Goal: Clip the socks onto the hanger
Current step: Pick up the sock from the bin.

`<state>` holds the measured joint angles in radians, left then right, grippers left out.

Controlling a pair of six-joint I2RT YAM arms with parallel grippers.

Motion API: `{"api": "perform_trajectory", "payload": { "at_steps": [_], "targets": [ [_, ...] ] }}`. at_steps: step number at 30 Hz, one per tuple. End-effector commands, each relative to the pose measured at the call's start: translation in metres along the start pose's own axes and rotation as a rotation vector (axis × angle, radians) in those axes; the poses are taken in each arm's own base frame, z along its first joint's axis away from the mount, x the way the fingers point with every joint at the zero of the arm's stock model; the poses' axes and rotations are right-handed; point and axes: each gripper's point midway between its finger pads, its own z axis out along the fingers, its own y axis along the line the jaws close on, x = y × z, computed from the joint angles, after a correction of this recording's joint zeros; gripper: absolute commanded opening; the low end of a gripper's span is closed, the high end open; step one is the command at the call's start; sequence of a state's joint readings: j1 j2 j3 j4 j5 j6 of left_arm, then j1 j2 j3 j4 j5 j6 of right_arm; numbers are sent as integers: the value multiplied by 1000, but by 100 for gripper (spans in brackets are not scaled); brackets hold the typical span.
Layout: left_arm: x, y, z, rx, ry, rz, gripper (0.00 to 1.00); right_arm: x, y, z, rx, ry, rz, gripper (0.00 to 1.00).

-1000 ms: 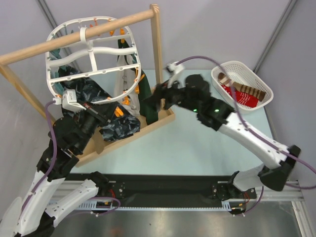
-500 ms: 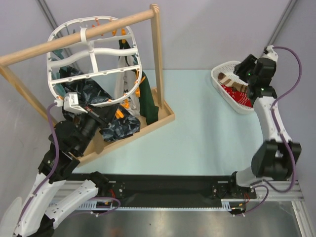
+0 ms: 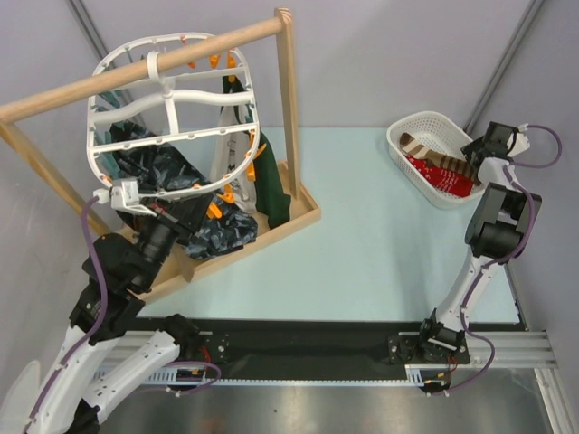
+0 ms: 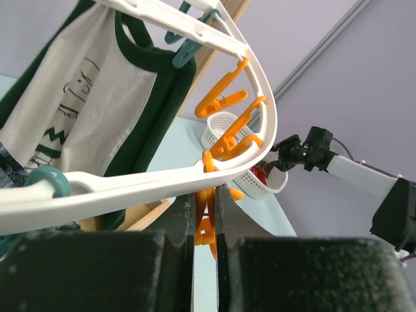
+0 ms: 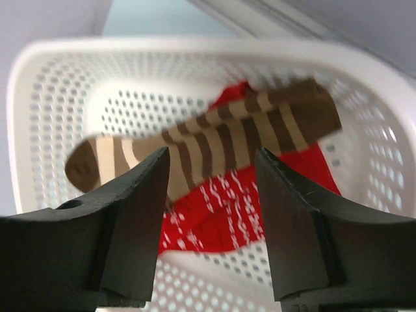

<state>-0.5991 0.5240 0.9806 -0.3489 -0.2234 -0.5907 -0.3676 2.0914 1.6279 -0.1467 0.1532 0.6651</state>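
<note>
The white lattice hanger (image 3: 172, 117) hangs from a wooden pole, with dark patterned socks (image 3: 154, 167) and a green-and-cream sock (image 3: 271, 181) clipped to it. My left gripper (image 3: 204, 212) sits under the hanger's rim (image 4: 260, 130), shut on an orange clip (image 4: 207, 221). My right gripper (image 3: 478, 149) hovers open over the white basket (image 3: 421, 122). Below its jaws (image 5: 211, 159) lie a brown sock with cream stripes (image 5: 214, 146) and a red sock with white specks (image 5: 221, 214), neither one touched.
The wooden rack's pole (image 3: 136, 70) and upright (image 3: 288, 90) stand on a wooden base tray (image 3: 294, 221) at back left. More orange clips (image 4: 227, 97) and a teal clip (image 4: 185, 52) hang along the hanger's rim. The basket's wall (image 5: 65, 65) surrounds the socks.
My right arm has swung from beside the rack over to the basket at the far right and now points down into it. The left gripper has stayed pinched on the clip.
</note>
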Motion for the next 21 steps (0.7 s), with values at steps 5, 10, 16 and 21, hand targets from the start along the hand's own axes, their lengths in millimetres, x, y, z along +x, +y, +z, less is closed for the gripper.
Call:
{"api": "perform_trajectory", "payload": {
  "at_steps": [5, 10, 16, 21],
  "targets": [
    [-6, 8, -5, -16, -41, 59, 0, -16, 16, 30, 65, -97, 51, 62],
    [-3, 6, -1, -19, -15, 49, 0, -2, 13, 47, 93, -96, 60, 60],
    [-2, 6, 1, -22, -12, 50, 0, 15, 4, 64, 117, -89, 63, 57],
    [-1, 0, 5, 0, 4, 52, 0, 17, -1, 72, 138, -105, 53, 55]
  ]
}}
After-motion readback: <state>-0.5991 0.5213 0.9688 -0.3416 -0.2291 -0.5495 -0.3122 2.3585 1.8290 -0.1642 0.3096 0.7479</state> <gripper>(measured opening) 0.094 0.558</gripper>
